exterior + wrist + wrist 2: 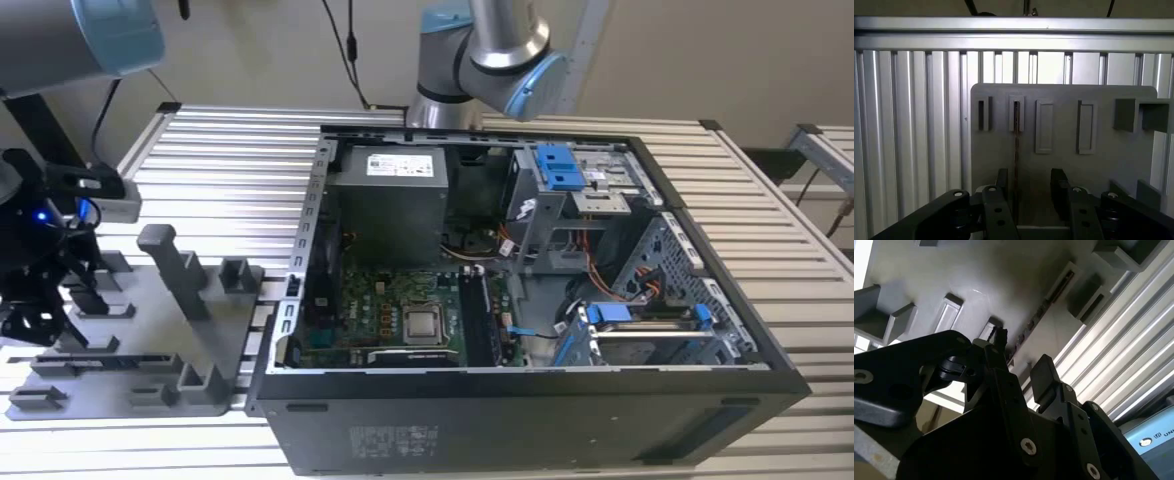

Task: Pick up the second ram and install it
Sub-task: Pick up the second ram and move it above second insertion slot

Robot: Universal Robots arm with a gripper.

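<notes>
One long, thin, dark memory stick, the second ram, stands on edge in a slot near one edge of a grey plastic holder plate. The plate rests on the slatted metal surface, beside an open black computer case. One black gripper has its fingers released, straddling the stick and not clamped on it. Step judged: pick-up, grasp not yet made. A grasp calls for centred fingers closing squarely on both flat faces.
</notes>
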